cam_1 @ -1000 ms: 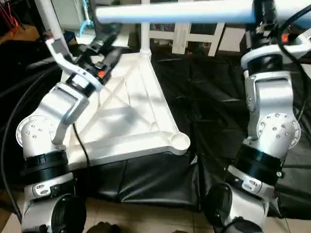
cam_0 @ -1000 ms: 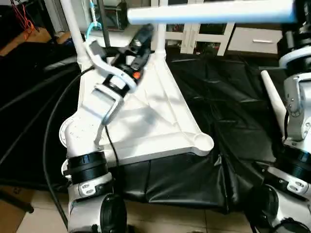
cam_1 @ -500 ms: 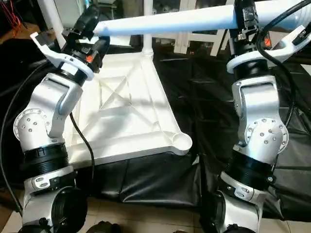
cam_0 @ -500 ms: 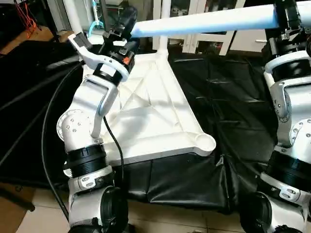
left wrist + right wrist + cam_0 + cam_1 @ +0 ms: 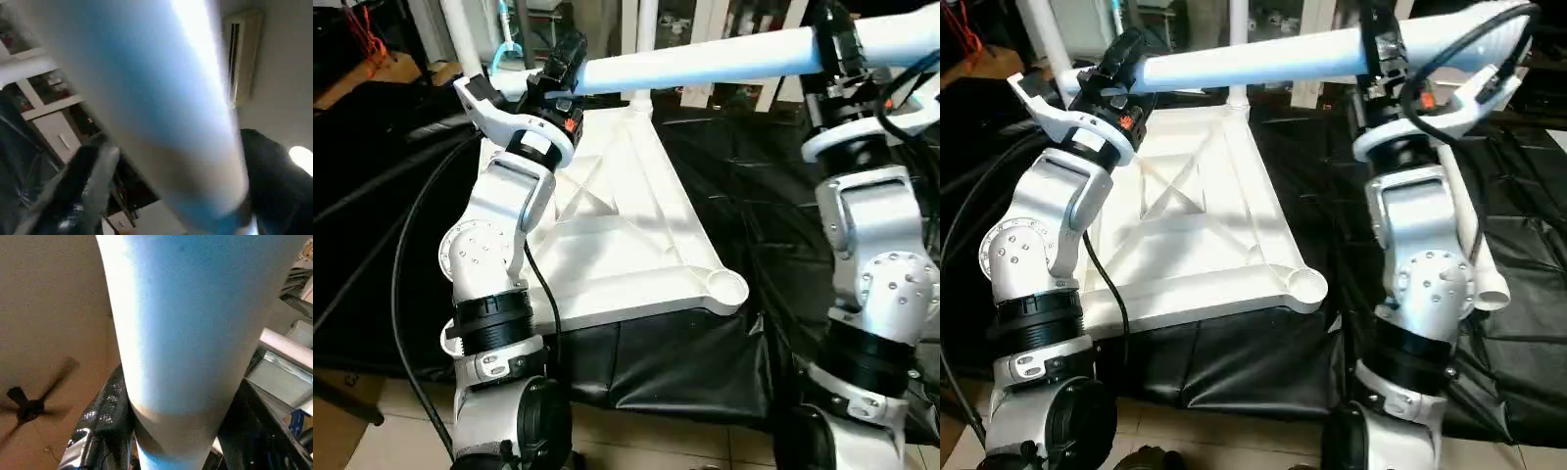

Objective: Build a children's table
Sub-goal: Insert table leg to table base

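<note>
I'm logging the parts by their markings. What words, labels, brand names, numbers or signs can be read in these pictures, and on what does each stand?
None can be read.
Table top: bare ribs, no lettering visible.
Held leg: plain white, no label.
Left gripper and right gripper: small orange spots near each wrist, too small to tell whether they carry any text.
Cabinet behind: no legible sign.

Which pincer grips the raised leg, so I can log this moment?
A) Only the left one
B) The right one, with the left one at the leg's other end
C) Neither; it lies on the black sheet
B: the right pincer clamps the level table leg, while the left pincer sits at its other end.
</note>
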